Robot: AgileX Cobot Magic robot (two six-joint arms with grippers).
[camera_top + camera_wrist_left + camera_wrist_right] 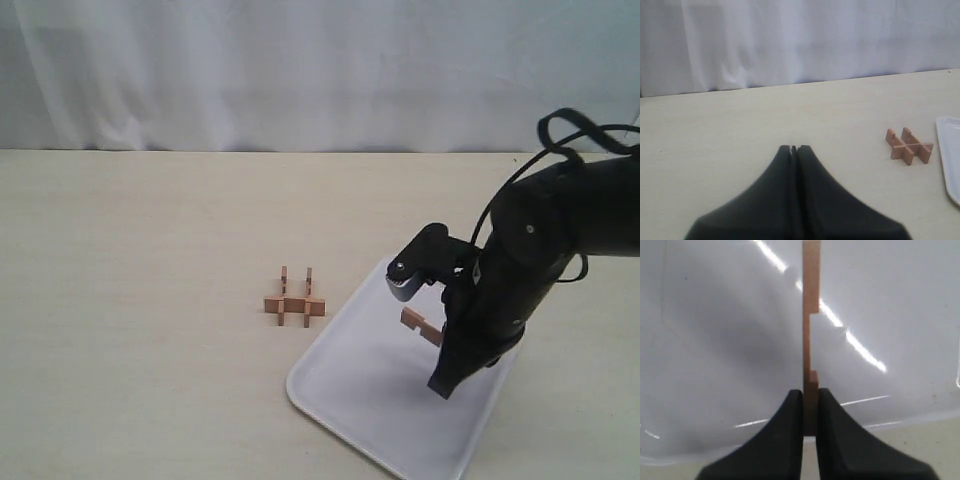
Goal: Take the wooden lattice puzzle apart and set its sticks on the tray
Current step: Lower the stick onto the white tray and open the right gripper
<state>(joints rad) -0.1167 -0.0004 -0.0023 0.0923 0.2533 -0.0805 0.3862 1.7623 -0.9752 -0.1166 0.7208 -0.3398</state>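
The wooden lattice puzzle (294,302) stands on the table just left of the tray (370,400); it is a small cluster of crossed light-brown sticks. My right gripper (438,338) hangs over the tray, shut on one notched stick (421,326) that juts out past its fingertips. In the right wrist view that stick (811,315) is clamped edge-on in the gripper (810,392), above the glossy tray floor (715,340). My left gripper (793,148) is shut on nothing, high over bare table. Off to its side lie the puzzle (909,146) and the tray's rim (950,160). The exterior view does not show the left gripper.
A white curtain (300,70) closes off the back of the beige table (140,300). The tray's near rim and a strip of table (890,450) show beneath the right gripper. The right arm's black cables (570,135) loop above its wrist.
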